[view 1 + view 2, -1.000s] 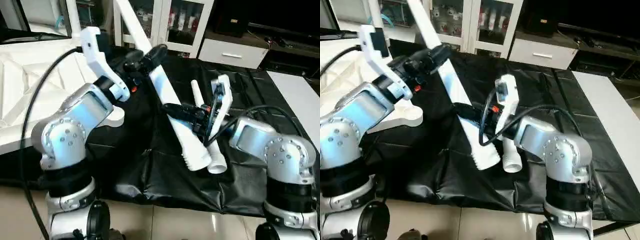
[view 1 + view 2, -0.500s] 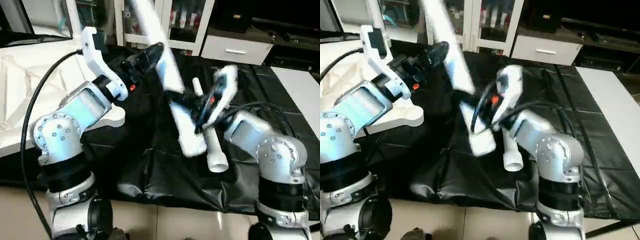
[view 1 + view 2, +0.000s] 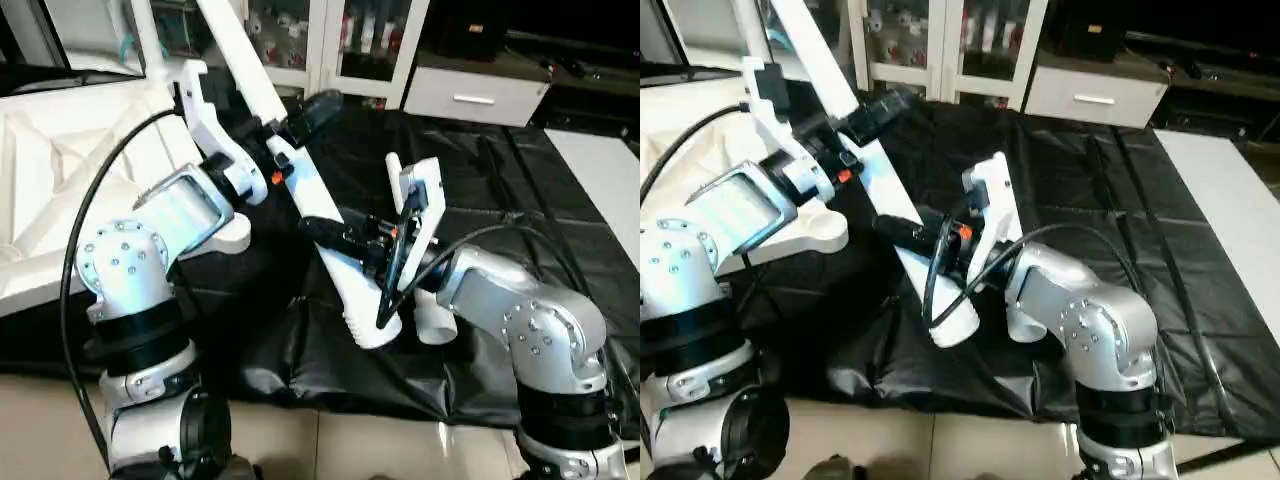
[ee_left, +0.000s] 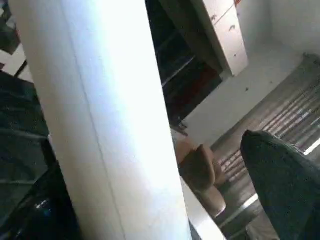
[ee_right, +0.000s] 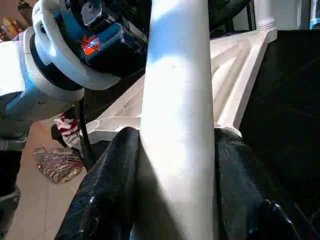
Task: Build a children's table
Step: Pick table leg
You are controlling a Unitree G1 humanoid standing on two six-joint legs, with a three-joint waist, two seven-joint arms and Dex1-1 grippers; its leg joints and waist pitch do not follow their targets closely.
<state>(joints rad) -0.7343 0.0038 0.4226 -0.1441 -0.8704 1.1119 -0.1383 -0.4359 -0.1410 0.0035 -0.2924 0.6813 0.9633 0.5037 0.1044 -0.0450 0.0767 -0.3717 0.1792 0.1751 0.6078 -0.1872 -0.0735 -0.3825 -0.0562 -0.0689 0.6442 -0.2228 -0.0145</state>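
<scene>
The right gripper [image 3: 345, 238] clamps its two black fingers [image 5: 112, 185] on either side of a long white leg [image 3: 300, 180], gripping it a little above its ribbed thick end. The left gripper [image 3: 300, 120] stands spread wide around the same leg higher up, one finger [image 4: 282, 175] visibly clear of the tube, so it holds nothing. The leg slants from upper left, over the black-covered work table [image 3: 500, 200], down to the robot's front, its ribbed end hanging just above the cloth. A second before, that end lay further to the right, beside the second leg [image 3: 432, 318]; half a second ago it was swinging and blurred; now it sits nearer the middle, with the right gripper shifted leftward along with it. The second leg lies flat on the cloth, just beside the right forearm. The white tabletop [image 3: 60, 170] rests ribbed side up at the left edge, its round corner socket [image 3: 820, 232] near the left elbow.
</scene>
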